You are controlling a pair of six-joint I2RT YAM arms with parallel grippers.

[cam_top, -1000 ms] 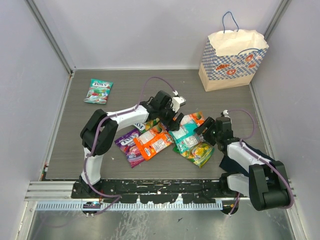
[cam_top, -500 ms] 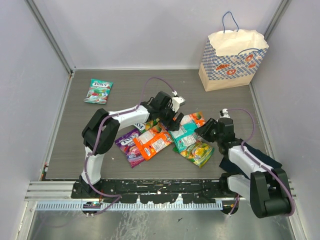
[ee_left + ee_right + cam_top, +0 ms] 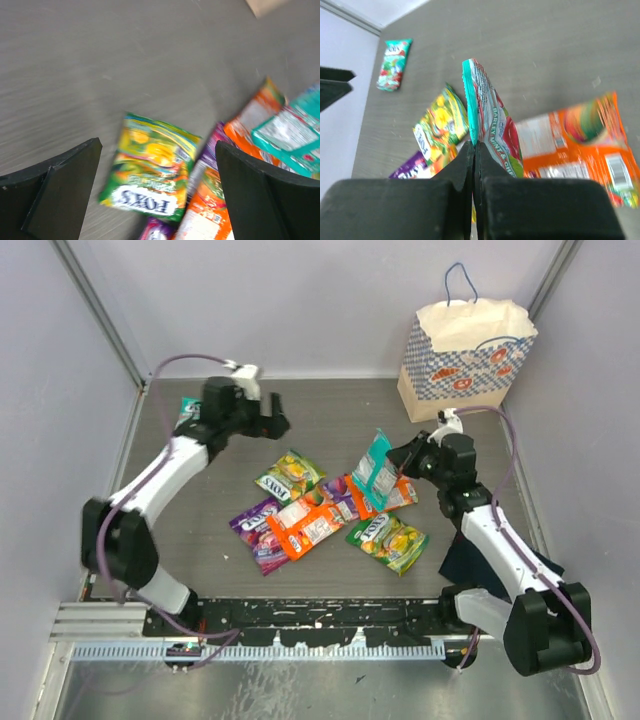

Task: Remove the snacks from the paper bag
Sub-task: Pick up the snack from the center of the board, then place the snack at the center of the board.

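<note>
My right arm (image 3: 495, 535) stretches toward the middle of the worktop (image 3: 330, 410), with the right pincer (image 3: 394, 464) clamped on a teal packet (image 3: 375, 472) held on edge over the other snacks (image 3: 305, 525). My left arm (image 3: 160, 475) extends toward the far left corner, left pincer (image 3: 275, 420) spread wide. The paper bag (image 3: 460, 360) stands at the far right corner.

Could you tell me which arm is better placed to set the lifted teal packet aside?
Right, probably: the right claw is shut on the teal packet, raised above the other snacks. The left claw is open and empty, well away.
</note>
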